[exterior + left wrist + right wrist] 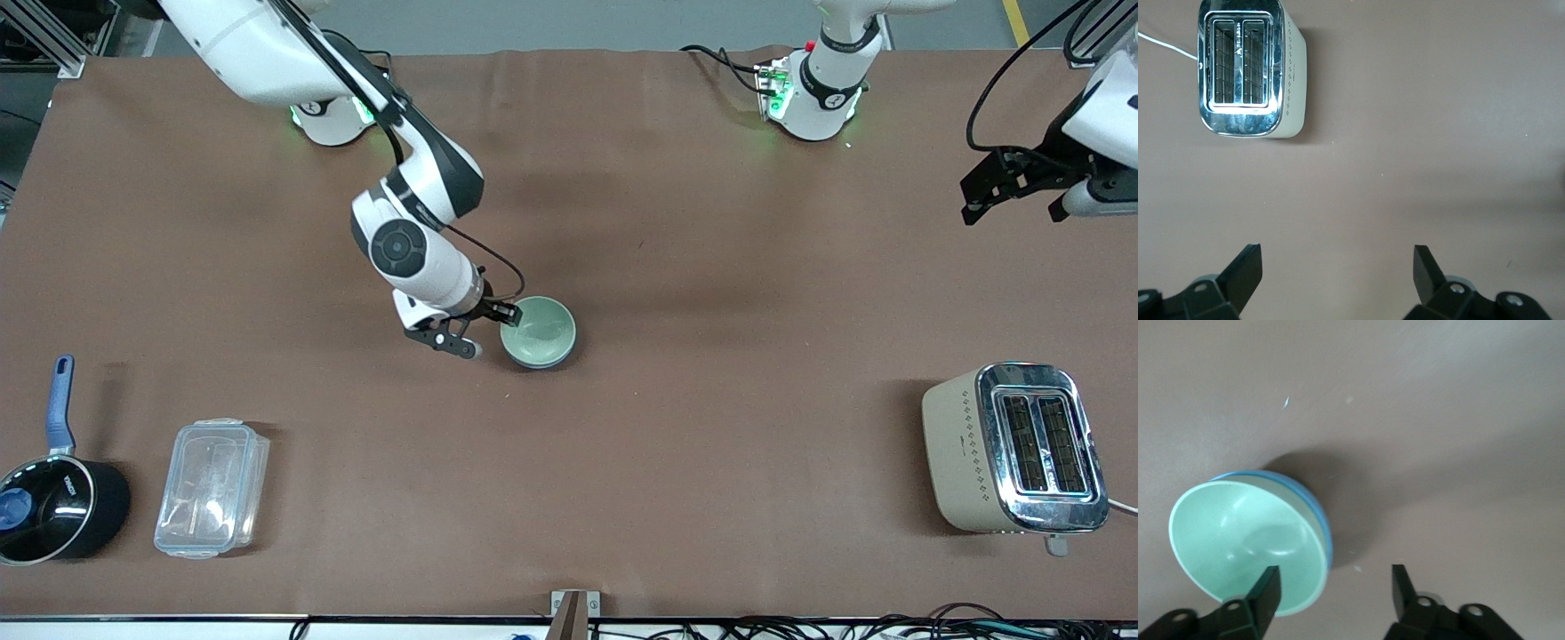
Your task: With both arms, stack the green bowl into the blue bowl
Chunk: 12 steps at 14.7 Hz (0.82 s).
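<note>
The green bowl [539, 331] sits nested inside the blue bowl near the middle of the table. In the right wrist view, only a thin rim of the blue bowl [1323, 523] shows around the green bowl [1245, 533]. My right gripper [487, 331] is open at the bowls' side toward the right arm's end. One finger [1266, 590] is over the green bowl's inside and the other is outside, with the rim between them [1335, 581]. My left gripper [980, 200] is open and empty, held high over the left arm's end of the table [1337, 261].
A beige and chrome toaster [1013, 449] stands near the front camera at the left arm's end, and also shows in the left wrist view [1248, 67]. A black saucepan with a blue handle [53, 511] and a clear plastic box [212, 489] sit at the right arm's end.
</note>
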Available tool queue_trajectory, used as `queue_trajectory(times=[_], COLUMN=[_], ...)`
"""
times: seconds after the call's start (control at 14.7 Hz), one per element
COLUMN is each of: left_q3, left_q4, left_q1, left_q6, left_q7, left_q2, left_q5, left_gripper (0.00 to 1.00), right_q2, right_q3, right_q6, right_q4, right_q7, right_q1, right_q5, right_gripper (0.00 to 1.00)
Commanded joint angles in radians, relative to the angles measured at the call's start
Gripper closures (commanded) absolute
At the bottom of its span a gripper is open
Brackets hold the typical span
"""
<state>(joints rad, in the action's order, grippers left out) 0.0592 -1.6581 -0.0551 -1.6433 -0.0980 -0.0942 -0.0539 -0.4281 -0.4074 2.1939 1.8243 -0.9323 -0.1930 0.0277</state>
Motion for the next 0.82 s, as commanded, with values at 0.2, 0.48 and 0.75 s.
queue_trajectory(times=[0.2, 0.48, 0.75], left_q3=[-0.002, -0.004, -0.004], left_q4=[0.011, 0.012, 0.043], left_q1=[-0.011, -0.008, -0.006], left_q6=[-0.015, 0.006, 0.01], left_q7=[-0.005, -0.009, -0.002], left_q2=[0.002, -0.012, -0.004], left_q5=[0.072, 0.066, 0.059], left_gripper=[0.0, 0.0, 0.0], right_q2=[0.372, 0.451, 0.442], right_q3=[0.123, 0.372, 0.433], right_q6=[-0.245, -0.449, -0.682], right_q4=[0.035, -0.098, -0.324], right_q7=[0.24, 0.619, 0.724], right_q1=[0.124, 0.13, 0.184], right_q5=[0.061, 0.047, 0.025], right_gripper=[0.0, 0.0, 0.0])
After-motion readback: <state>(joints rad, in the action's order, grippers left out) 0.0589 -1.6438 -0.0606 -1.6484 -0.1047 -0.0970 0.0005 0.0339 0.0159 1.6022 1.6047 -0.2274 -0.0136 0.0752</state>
